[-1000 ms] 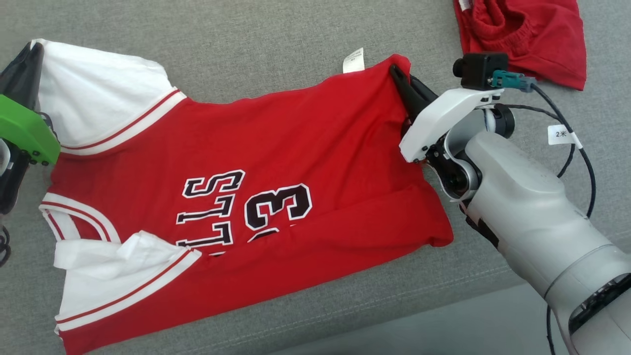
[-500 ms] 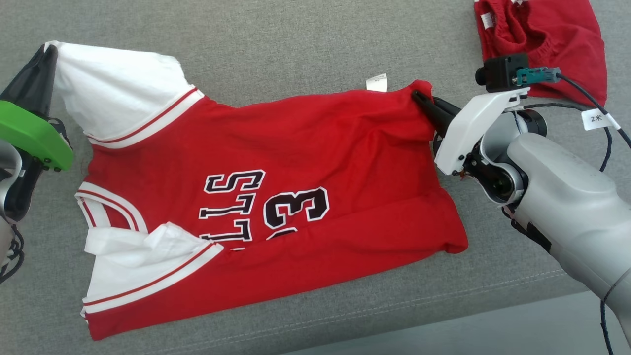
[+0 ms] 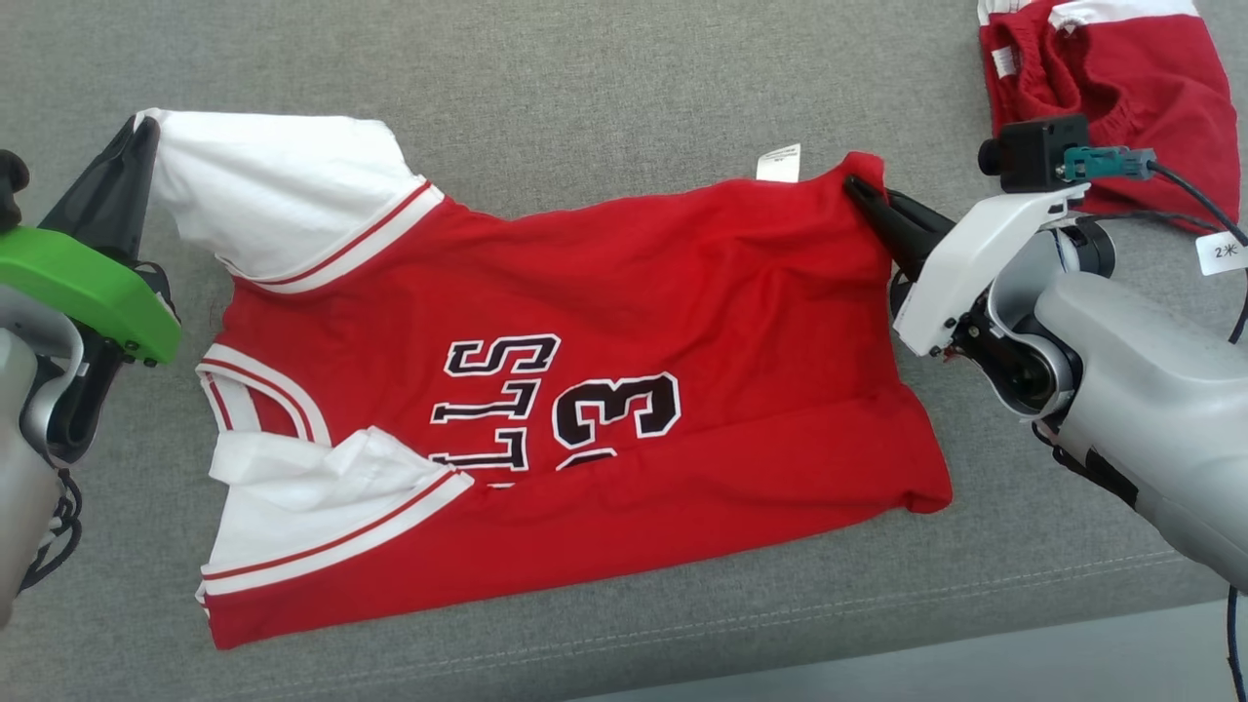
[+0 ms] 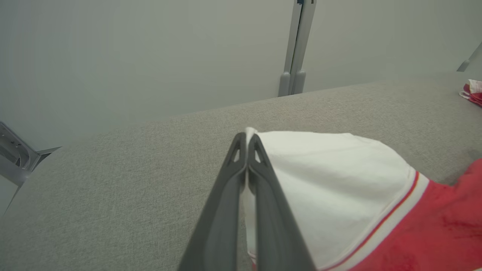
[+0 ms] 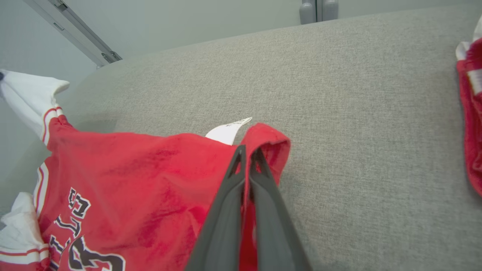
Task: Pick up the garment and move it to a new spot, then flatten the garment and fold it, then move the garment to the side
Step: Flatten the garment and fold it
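Over on the left, the left gripper [image 3: 144, 129] has its two dark fingers pinched tight on the tip of the far sleeve [image 3: 283, 185], the white one. That sleeve is pulled out to a point, clear of the body. From the left wrist view the white cloth is sandwiched right between the fingertips, so that's a firm grip.

Moving along, the red jersey [image 3: 585, 322] lies printed side up across the grey cushion [image 3: 585, 78], collar to the left, hem to the right. The far edge runs fairly straight between the two grippers. I'd say that's the point of this hold: to fold the far side in over the jersey. The near side is already folded in. The near sleeve [image 3: 322, 478] is crumpled in over the chest and hides part of the lettering.

A white care label [image 3: 778, 163] pokes out at the far hem. Just right of it, the right gripper [image 3: 860, 185] is clamped on the far hem corner [image 3: 863, 166], red fabric bunched over its fingertips.

Far right, a second red garment [image 3: 1121, 88] sits well apart, untouched. Flattening looks done, and folding has begun.
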Tool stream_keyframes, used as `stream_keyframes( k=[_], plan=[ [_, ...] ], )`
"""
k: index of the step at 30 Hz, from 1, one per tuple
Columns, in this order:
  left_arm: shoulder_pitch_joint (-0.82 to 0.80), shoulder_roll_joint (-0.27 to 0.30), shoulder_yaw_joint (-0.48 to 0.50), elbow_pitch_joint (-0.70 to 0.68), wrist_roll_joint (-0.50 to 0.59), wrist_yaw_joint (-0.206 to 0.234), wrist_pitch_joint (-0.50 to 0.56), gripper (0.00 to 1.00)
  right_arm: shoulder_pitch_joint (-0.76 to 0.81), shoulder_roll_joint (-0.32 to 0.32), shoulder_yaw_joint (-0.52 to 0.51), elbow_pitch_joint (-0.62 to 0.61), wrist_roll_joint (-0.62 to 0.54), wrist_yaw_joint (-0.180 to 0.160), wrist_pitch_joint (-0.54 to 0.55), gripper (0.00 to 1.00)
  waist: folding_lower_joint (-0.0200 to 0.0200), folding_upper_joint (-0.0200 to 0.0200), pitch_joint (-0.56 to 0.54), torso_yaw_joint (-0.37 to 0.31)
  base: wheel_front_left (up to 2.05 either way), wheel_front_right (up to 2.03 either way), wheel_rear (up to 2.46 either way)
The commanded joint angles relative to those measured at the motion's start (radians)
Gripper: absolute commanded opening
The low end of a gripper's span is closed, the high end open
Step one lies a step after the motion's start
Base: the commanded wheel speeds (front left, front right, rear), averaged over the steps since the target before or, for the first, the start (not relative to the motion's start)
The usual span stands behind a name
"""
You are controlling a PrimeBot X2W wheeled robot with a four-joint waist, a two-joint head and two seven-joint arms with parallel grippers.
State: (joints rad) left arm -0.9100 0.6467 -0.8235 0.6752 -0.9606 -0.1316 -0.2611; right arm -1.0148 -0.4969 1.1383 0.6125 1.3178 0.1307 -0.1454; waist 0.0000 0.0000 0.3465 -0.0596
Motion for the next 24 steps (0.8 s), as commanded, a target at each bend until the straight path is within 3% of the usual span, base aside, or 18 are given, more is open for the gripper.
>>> stream_keyframes(
  k=[1, 8, 18, 24],
  plan=[
    [0.016, -0.008, 0.007, -0.005, 0.007, 0.003, -0.004, 0.0, 0.0, -0.006, 0.006, 0.0, 0.014, 0.0, -0.017, 0.0, 0.0, 0.0, -0.004, 0.005, 0.0, 0.0, 0.0],
    [0.041, -0.025, 0.029, -0.011, 0.023, 0.003, -0.004, 0.0, 0.008, -0.016, 0.031, -0.029, 0.067, 0.0, -0.084, 0.0, 0.0, 0.0, -0.013, 0.011, 0.0, 0.0, 0.0],
    [0.169, 0.008, 0.12, -0.11, 0.062, 0.003, -0.004, 0.0, 0.068, -0.104, 0.072, -0.108, 0.133, 0.0, -0.108, 0.0, 0.0, 0.0, -0.047, 0.018, 0.0, 0.0, 0.0],
    [0.276, -0.001, 0.172, -0.191, 0.09, 0.003, -0.004, 0.0, 0.102, -0.138, 0.091, -0.148, 0.152, 0.0, -0.112, 0.0, 0.0, 0.0, -0.068, 0.032, 0.0, 0.0, 0.0]
  ],
)
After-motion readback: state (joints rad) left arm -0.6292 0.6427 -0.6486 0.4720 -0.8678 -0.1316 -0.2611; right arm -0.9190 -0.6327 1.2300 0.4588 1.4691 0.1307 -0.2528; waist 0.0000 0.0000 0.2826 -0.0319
